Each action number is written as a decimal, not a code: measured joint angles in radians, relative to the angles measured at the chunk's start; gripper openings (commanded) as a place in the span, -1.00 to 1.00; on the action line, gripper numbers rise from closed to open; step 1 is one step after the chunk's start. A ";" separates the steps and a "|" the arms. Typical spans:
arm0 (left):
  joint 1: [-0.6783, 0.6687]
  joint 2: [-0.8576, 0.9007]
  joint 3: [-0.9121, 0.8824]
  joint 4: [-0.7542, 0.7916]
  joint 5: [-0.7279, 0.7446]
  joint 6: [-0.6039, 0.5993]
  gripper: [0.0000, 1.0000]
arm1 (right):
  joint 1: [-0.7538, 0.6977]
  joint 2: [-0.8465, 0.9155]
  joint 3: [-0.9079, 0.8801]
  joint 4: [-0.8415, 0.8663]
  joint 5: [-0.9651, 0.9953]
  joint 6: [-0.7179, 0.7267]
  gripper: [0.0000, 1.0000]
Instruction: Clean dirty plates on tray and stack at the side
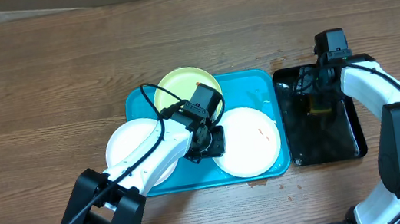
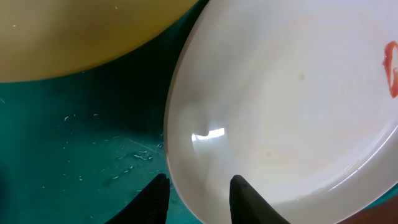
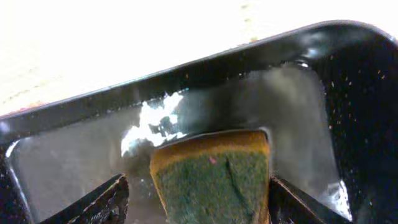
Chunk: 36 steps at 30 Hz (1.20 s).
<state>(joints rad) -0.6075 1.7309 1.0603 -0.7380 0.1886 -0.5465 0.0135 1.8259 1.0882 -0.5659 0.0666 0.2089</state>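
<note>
Dark fingers (image 2: pixel 155 202) of the left hand (image 2: pixel 199 182) sit close together on either side of the rim of a white plate (image 2: pixel 280 93), not pinching it. One finger is inside the dish and one is outside, over the blue tray (image 2: pixel 74 137). That plate, marked with an orange smear (image 2: pixel 390 68), lies in the tray's right half. A yellow-green plate (image 1: pixel 185 83) overlaps the tray's far rim, and a second white plate (image 1: pixel 133 144) overhangs its left rim. Just right of the tray, in a black tray (image 3: pixel 348 74), the right hand (image 3: pixel 198 182) stands spread wide astride a sponge (image 3: pixel 211 180).
</note>
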 measured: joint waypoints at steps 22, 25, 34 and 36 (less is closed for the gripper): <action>0.000 0.000 0.000 0.000 -0.003 0.000 -0.26 | 0.000 0.000 0.000 0.026 0.022 0.000 0.43; 0.000 0.000 0.000 0.000 -0.003 0.000 -0.25 | 0.000 0.000 0.000 0.019 0.024 -0.001 0.26; 0.000 0.000 0.000 0.000 -0.012 0.002 -0.07 | 0.000 0.013 0.000 0.036 0.029 0.003 0.25; 0.000 0.000 0.000 0.000 -0.019 0.001 -0.11 | 0.000 0.013 0.006 -0.005 0.027 0.000 0.26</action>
<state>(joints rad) -0.6075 1.7313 1.0603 -0.7383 0.1692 -0.5457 0.0135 1.8393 1.0939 -0.5713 0.0937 0.2089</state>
